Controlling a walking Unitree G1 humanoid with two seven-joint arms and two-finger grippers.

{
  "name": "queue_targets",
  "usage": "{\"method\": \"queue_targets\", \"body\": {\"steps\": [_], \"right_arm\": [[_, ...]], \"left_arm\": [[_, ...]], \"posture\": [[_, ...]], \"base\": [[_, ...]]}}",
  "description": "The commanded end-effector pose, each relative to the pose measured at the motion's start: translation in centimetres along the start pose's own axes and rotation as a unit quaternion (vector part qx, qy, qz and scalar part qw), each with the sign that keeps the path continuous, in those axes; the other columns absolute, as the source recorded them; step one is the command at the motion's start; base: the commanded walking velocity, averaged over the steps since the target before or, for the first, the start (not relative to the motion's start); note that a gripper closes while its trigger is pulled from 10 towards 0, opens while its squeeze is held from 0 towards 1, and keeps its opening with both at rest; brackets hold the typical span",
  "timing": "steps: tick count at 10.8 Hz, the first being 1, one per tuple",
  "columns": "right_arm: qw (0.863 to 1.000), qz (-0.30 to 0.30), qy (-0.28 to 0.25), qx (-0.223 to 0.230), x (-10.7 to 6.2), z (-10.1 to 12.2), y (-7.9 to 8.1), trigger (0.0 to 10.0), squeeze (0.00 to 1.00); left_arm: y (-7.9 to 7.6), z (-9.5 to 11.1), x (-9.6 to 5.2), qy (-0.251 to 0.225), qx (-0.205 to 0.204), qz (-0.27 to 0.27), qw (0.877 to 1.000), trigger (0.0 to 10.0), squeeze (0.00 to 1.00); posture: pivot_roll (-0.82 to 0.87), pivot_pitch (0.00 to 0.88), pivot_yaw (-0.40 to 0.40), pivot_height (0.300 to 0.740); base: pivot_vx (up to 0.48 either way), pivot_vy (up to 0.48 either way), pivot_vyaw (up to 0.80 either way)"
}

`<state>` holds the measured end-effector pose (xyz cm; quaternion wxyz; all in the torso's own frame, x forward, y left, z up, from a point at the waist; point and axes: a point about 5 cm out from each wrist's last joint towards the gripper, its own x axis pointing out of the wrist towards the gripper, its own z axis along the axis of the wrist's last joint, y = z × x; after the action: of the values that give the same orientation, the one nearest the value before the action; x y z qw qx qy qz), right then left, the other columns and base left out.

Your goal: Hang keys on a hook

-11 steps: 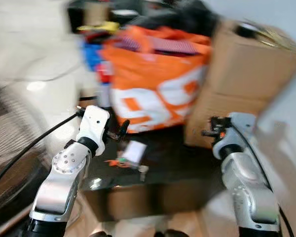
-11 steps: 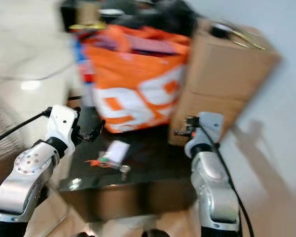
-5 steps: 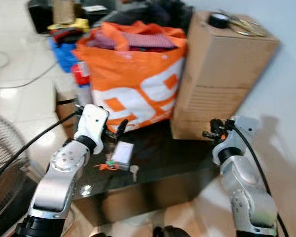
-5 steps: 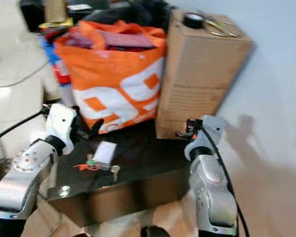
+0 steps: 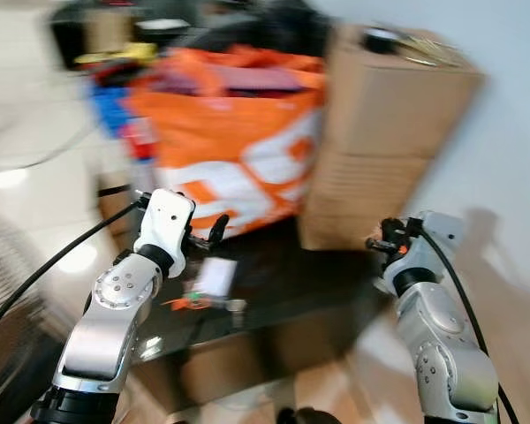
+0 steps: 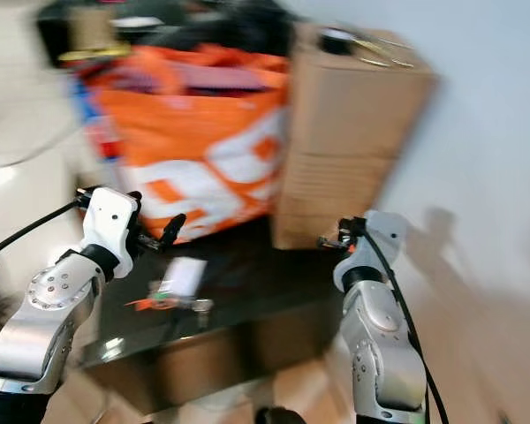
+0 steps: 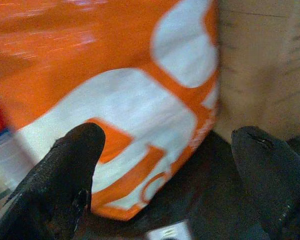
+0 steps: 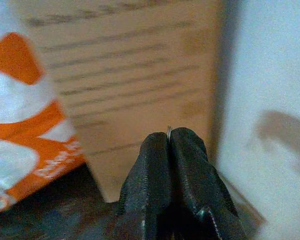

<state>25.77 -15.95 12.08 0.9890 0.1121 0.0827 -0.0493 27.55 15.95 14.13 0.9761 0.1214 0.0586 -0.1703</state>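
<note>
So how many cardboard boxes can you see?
1. The tall cardboard box stands on the dark table against the white wall, right beside the orange bag. More boxes could be hidden behind the bag.

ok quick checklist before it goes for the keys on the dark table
1. Keys located: ok, keys with an orange tag lie on the dark table, beside a small white card.
2. Left gripper open: ok, fingers wide apart, facing the orange bag.
3. Left gripper over the keys: not ok, it sits above and short of them.
4. Right gripper free: cannot tell, shut, with a thin sliver between the tips.
5. View steady: not ok, head views are blurred.
6. Hook found: cannot tell.
</note>
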Motion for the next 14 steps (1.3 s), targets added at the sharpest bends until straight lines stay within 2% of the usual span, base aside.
{"method": "queue_targets", "body": {"steps": [1, 3, 5, 9, 14], "right_arm": [[1.000, -0.006, -0.009, 0.000, -0.15, 0.49, -0.14, 10.0, 0.00], [1.000, -0.011, -0.006, -0.003, -0.26, 0.33, -0.32, 10.0, 0.00], [0.999, -0.015, -0.008, -0.032, -0.07, 0.42, -0.54, 10.0, 0.00], [0.999, -0.012, -0.011, -0.030, -0.03, 0.43, -0.46, 10.0, 0.00], [0.999, -0.009, -0.013, -0.033, 0.10, 0.46, -0.27, 10.0, 0.00]], "left_arm": [[-0.16, 0.06, 0.26, -0.001, 0.001, -0.004, 1.000, 10.0, 0.00], [-0.20, 0.02, 0.32, -0.004, 0.004, -0.005, 1.000, 10.0, 0.00], [-0.21, -0.12, 0.38, -0.003, 0.001, 0.000, 1.000, 10.0, 0.00], [-0.27, 0.03, 0.57, -0.011, 0.011, -0.002, 1.000, 10.0, 0.00], [-0.23, 0.14, 0.73, -0.015, 0.016, -0.004, 1.000, 10.0, 0.00]], "posture": [[-0.02, 0.000, -0.050, 0.740], [-0.02, 0.000, -0.049, 0.740], [-0.02, 0.000, -0.059, 0.740], [-0.02, 0.000, -0.054, 0.740], [-0.02, 0.000, -0.056, 0.740]], "base": [[0.000, 0.000, -0.79], [0.000, 0.000, -0.79], [0.000, 0.000, -0.68], [0.000, 0.000, 0.00], [0.000, -0.316, 0.00]]}}
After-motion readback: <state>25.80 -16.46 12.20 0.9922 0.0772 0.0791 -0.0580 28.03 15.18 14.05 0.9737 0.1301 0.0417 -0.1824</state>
